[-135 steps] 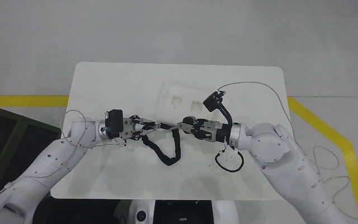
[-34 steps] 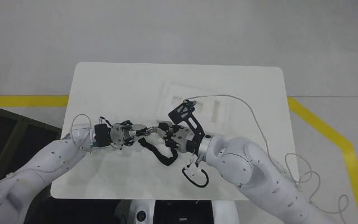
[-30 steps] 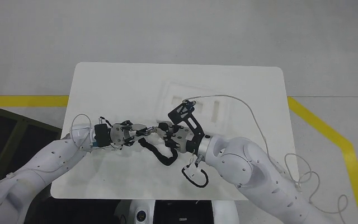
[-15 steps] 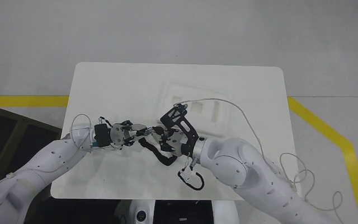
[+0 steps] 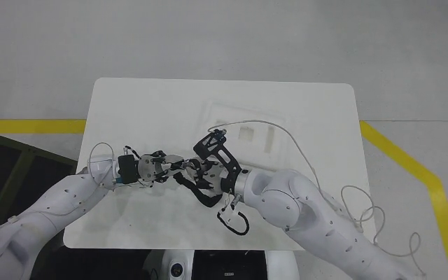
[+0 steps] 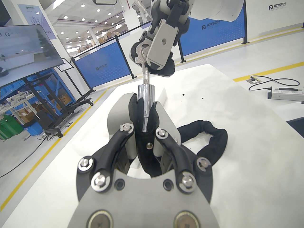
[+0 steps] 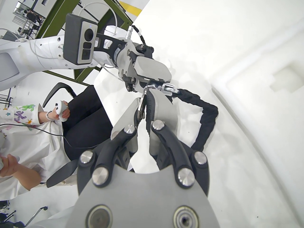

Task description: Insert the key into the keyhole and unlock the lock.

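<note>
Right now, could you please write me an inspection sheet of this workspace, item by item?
Surface: white table, with a few dark specks.
Job's things: lock cylinder, its black sleeved cable hanging above the table; key, its blade in line with the cylinder and meeting its end.
Clutter: white foam tray with recesses, beyond the hands.
Hands: left hand shut on the lock cylinder; right hand shut on the key.
Cables: white cable arching over the tray from the right arm.
Surroundings: yellow floor line, blue barriers.
</note>
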